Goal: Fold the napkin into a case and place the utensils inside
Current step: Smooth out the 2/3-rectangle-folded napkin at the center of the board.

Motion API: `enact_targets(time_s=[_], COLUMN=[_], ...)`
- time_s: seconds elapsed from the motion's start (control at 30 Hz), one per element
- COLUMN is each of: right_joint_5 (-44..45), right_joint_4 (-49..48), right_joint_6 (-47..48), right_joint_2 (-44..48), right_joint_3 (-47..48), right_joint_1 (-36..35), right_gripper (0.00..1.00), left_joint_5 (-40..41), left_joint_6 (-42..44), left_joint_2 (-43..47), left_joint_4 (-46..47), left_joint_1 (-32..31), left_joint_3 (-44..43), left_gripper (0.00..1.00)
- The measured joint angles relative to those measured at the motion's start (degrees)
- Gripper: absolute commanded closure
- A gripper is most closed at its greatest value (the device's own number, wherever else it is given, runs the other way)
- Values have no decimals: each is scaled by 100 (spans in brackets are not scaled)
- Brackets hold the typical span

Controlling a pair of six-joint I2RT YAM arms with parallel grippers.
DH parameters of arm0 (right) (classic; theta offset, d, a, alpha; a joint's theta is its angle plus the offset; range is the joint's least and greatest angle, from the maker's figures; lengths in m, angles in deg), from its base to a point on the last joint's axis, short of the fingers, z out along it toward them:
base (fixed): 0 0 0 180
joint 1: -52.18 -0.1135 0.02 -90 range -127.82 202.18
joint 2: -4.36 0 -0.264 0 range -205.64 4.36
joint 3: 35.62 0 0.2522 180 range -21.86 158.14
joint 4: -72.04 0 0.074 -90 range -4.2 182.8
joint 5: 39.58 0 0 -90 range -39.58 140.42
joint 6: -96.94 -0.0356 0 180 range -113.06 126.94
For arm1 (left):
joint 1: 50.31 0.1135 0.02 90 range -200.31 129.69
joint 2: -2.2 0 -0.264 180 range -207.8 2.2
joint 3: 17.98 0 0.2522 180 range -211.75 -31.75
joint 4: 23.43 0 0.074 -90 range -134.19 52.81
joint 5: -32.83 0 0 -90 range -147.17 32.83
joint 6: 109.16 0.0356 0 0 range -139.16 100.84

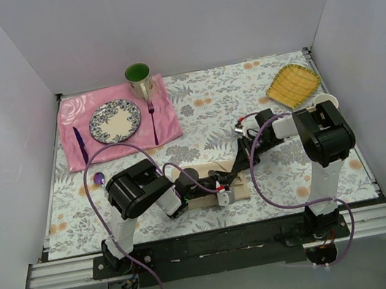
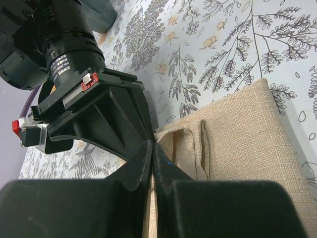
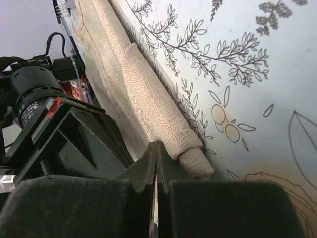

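Top view: folded beige napkin (image 1: 239, 191) lies by the counter's (image 1: 245, 99) near edge, with both arms bent low over it.

Left wrist view: left fingers (image 2: 143, 163) are pressed together at the napkin's folded corner. Whether cloth is pinched between them cannot be told.

Right wrist view: right fingers (image 3: 146, 166) are pressed together just beside the napkin's rolled long edge.

Folding seems the step in hand. The next move likely calls for flattening that roll into a neat pocket.
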Motion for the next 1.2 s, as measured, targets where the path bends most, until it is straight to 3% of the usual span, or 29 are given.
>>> enact_targets(time_s=[0.63,0.97,1.2], right_joint_5=[-15,-59,-109], right_joint_4=[-4,-2,-15], right_joint_6=[0,0,-177], right_joint_2=[-7,-37,114], right_joint_3=[2,11,39], right_joint_1=[0,0,-9], right_gripper=[99,99,87], left_joint_5=[66,-240,-374], left_joint_6=[66,361,634], left_joint_2=[0,7,74], left_joint_4=[-304,-964,-1639], left_joint_1=[0,0,2], left_joint_3=[-247,-302,-619], left_gripper=[100,100,100])
